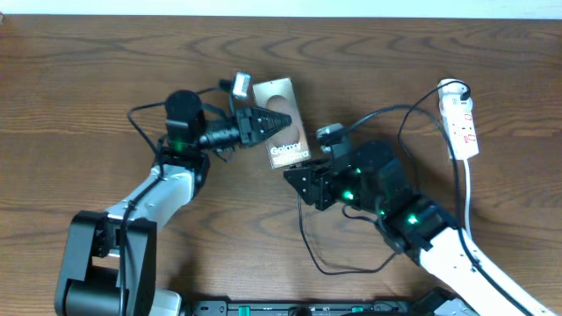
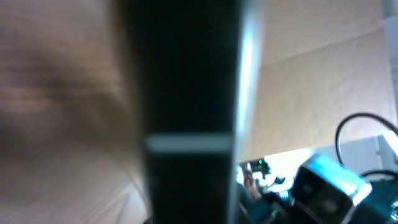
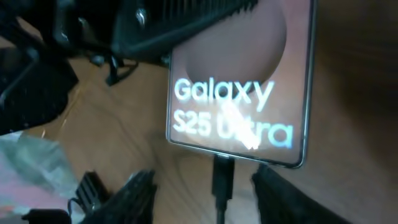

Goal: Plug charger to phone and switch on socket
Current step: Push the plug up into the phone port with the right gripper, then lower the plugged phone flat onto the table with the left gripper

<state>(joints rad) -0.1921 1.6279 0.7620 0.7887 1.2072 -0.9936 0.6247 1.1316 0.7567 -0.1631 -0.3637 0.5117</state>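
- Fingers of the left gripper [image 1: 268, 123] lie across the flat brownish-grey rectangular phone [image 1: 290, 145] with white "Galaxy" lettering, mid-worktop [image 1: 88, 70]; whether they grip it cannot be told.
- Right gripper [image 3: 204, 186] fingers stand apart, empty, flanking the thin black charger [image 3: 223, 180] plug at the phone's six o'clock edge.
- Best to leave it plugged in and draw the open right gripper away.
- White, red-marked socket [image 1: 461, 118] strip sits at three o'clock.

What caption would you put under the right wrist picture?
Charger plug at the bottom edge of the phone, between the right arm's open jaws.
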